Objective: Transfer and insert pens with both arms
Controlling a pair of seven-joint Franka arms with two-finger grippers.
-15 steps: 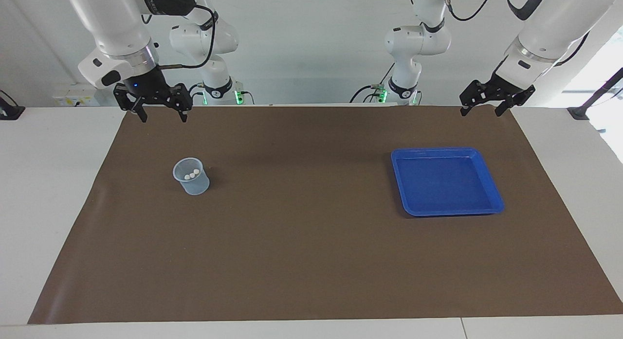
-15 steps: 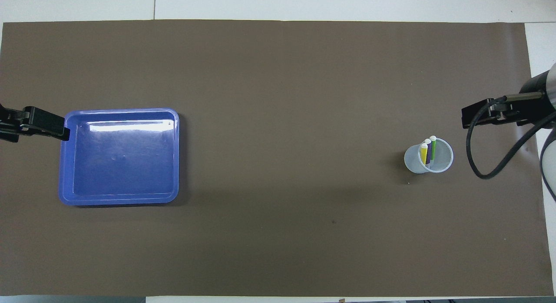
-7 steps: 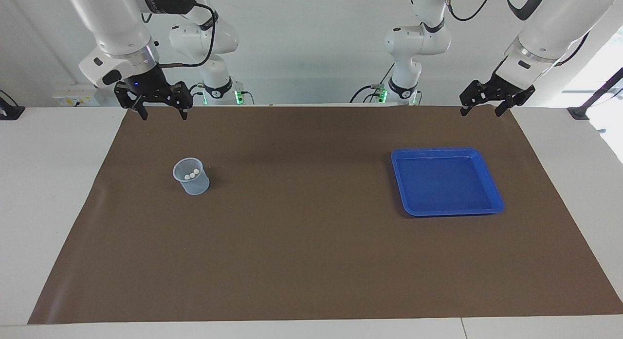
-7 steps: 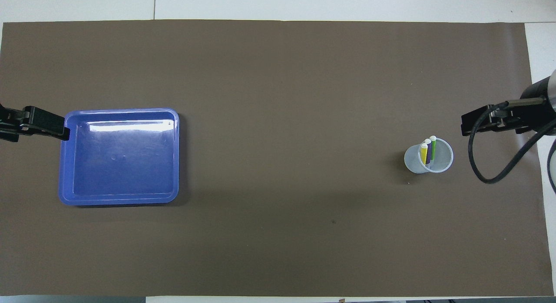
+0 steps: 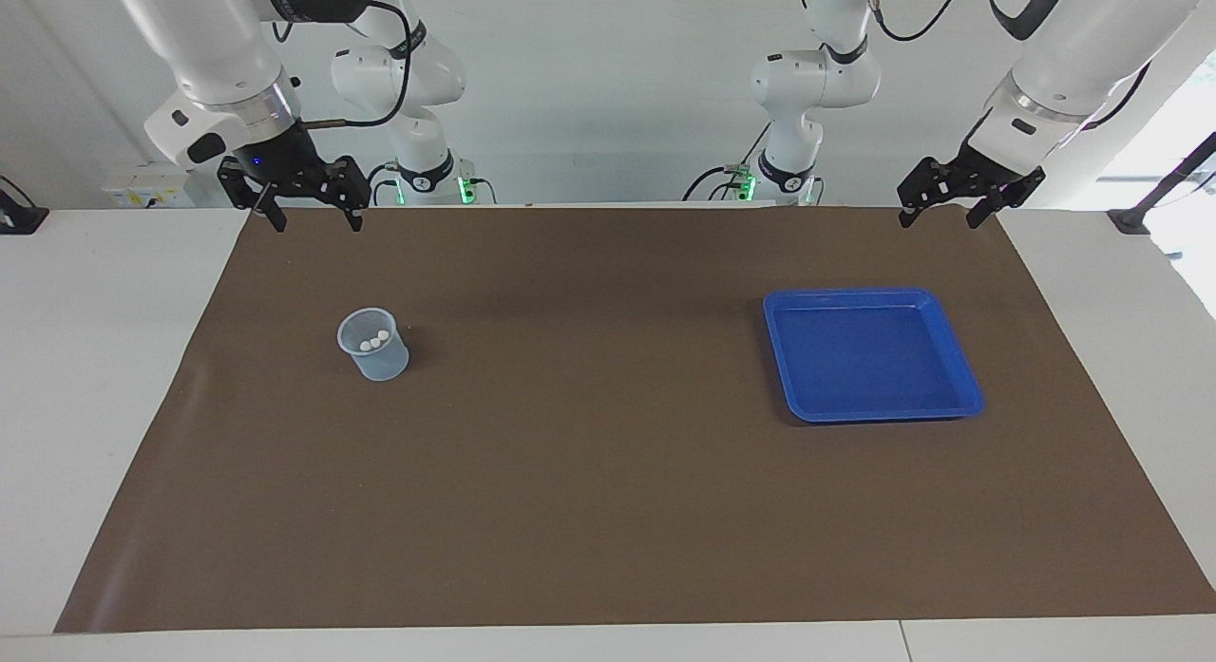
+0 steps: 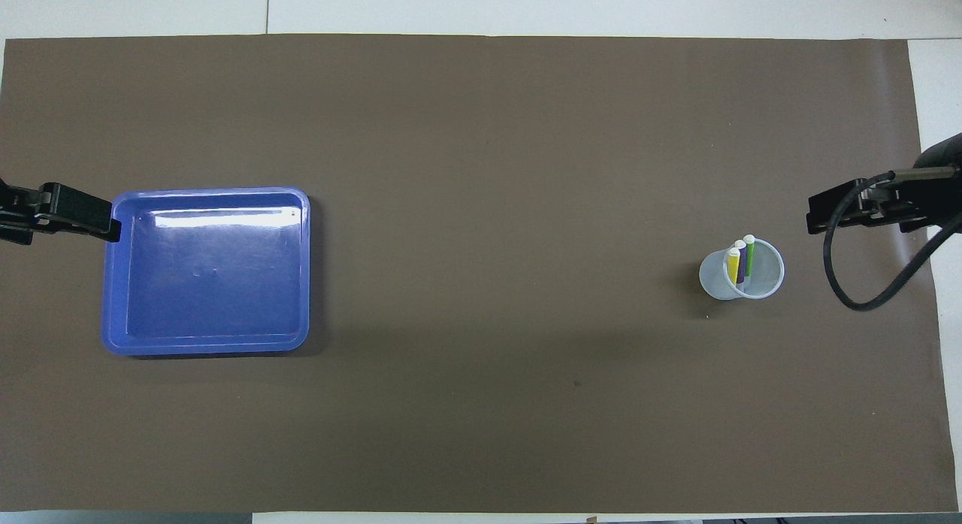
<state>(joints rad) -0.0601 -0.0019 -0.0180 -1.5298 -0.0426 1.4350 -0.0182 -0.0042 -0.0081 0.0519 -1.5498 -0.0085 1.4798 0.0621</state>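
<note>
Blue tray sat bare below the left gripper, fingers spread, holding nothing. All three pens stood in the clear cup, with the right gripper up beside it, fingers apart, empty. Insertion looked done; nothing left to fetch.

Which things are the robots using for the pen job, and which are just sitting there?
For the job:
- yellow pen, purple pen and green pen, standing in the clear cup
- blue tray, nothing in it
- right gripper and left gripper, both open, holding nothing

Just there:
- brown mat
- two slimmer white arms by the wall
</note>
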